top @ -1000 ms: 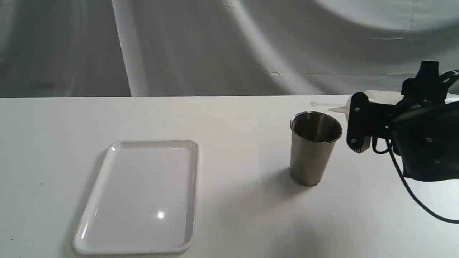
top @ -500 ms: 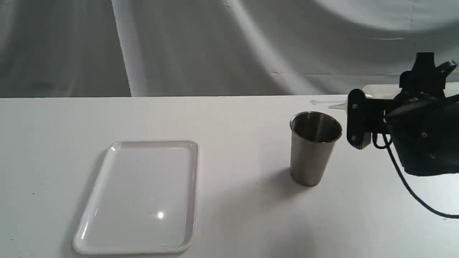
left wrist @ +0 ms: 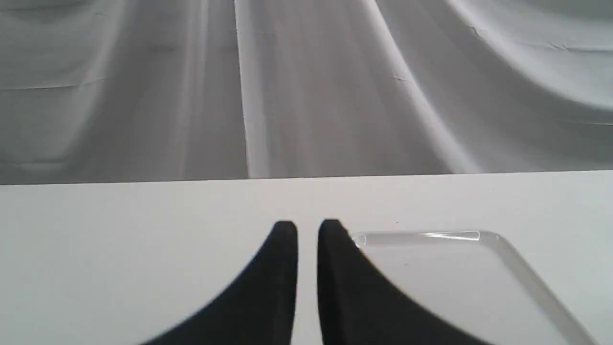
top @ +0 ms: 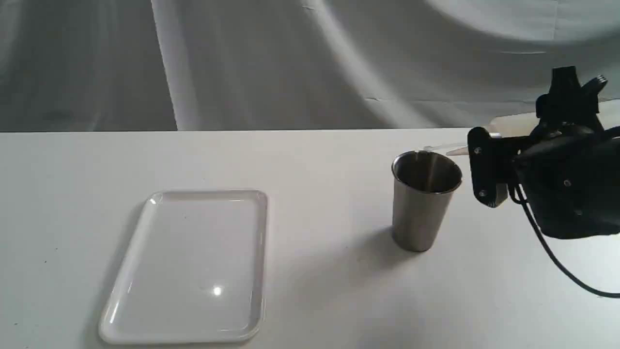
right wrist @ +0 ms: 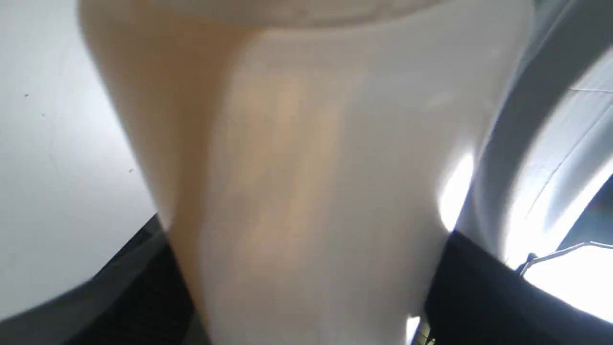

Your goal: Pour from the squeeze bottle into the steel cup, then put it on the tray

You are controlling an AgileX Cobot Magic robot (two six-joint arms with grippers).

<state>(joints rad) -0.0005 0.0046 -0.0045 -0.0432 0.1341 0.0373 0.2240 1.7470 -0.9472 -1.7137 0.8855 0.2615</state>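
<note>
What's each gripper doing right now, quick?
Left gripper: nearly closed, holding nothing.
Right gripper: closed on the bottle.

Right gripper (top: 486, 162) holds squeeze bottle (top: 513, 125) tilted toward steel cup (top: 424, 208).

A wide stretch of table (top: 329, 194) separates the tray (top: 193, 252) from the upright steel cup (top: 421, 213)

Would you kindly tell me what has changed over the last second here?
The right gripper has risen slightly and tipped the squeeze bottle, so its nozzle now slants down toward the rim of the steel cup. Its grip on the bottle is unchanged. The cup and the tray have not moved.
</note>
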